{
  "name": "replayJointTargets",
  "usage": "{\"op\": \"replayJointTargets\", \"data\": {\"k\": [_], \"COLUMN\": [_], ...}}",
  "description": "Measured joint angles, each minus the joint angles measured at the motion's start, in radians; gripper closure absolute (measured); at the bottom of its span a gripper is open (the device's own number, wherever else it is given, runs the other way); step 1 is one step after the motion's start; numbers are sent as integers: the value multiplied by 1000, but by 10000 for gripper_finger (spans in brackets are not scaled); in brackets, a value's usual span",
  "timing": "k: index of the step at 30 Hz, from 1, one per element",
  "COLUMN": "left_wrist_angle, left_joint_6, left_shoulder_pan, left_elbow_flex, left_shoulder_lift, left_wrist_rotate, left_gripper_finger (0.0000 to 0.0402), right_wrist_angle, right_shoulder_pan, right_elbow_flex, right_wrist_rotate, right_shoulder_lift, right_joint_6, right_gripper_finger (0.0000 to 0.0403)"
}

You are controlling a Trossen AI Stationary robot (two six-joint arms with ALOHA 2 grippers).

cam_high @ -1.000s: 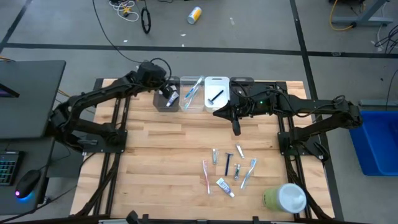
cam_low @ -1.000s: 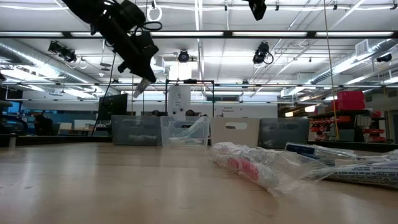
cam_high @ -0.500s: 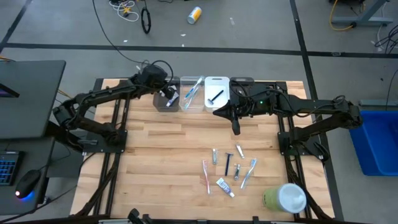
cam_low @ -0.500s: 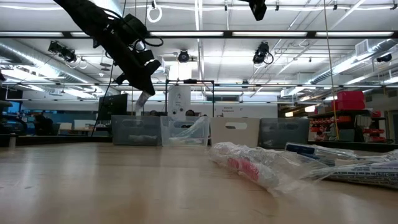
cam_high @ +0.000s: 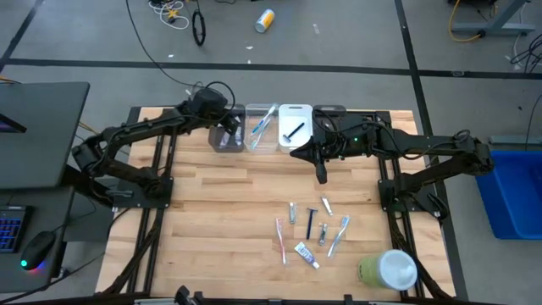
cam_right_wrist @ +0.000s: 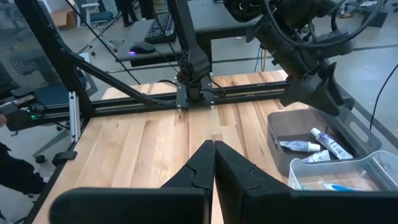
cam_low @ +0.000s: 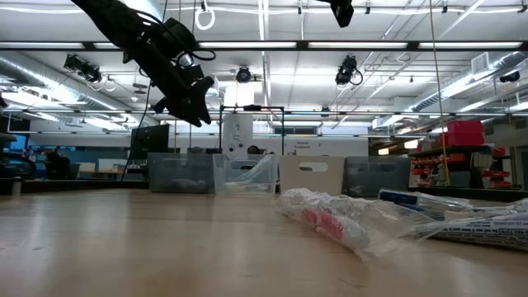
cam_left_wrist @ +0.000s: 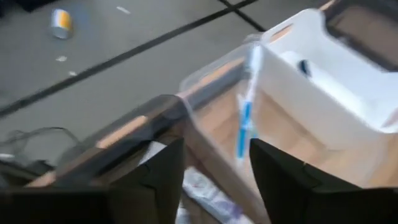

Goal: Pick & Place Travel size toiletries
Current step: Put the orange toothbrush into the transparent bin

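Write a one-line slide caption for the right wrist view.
Shut right hand over the table; beyond it, the open left hand above a grey bin holding toothpaste tubes.

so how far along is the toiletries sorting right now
Partly done: tubes lie in the grey bin, toothbrushes in the clear bin, a razor in the white bin. The left gripper hangs open and empty above the grey bin; the right gripper is shut, empty. About seven items remain on the table.

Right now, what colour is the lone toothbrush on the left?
Pink toothbrush, clearest in the high view.

Slim toiletries (cam_high: pixel 309 227) scattered flat on wood, others lying in bins
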Motion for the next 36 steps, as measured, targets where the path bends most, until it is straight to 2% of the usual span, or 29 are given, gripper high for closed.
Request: {"op": "replayJointTargets", "data": {"k": [4,8,17,22,32,36], "left_wrist_angle": [3,11,31,85,212,219], "left_joint_6": [-26,-32,-68,-79,-30,-5], "left_shoulder_pan": [-16,-58,-154,-249,-449,-518], "left_elbow_flex": [1,2,3,2,3,3], "left_shoulder_lift": [-50,-133,-261,-300,-315,-315], "left_wrist_rotate": [35,39,47,55,55,55], "left_gripper_finger": [196,207,274,316,384,396], "right_wrist_angle": [-8,-17,-22,-22,-22,-22], "right_shoulder_pan": [0,0,1,9,62,91], "right_elbow_flex": [0,0,0,0,0,0], "right_wrist_rotate": [0,0,-11,-11,-10,-10], "right_shoulder_lift": [0,0,-1,-2,-2,-3], "right_joint_6": [-4,-9,-36,-64,-122,-128], "right_gripper_finger": [384,384,385,385,387,387]}}
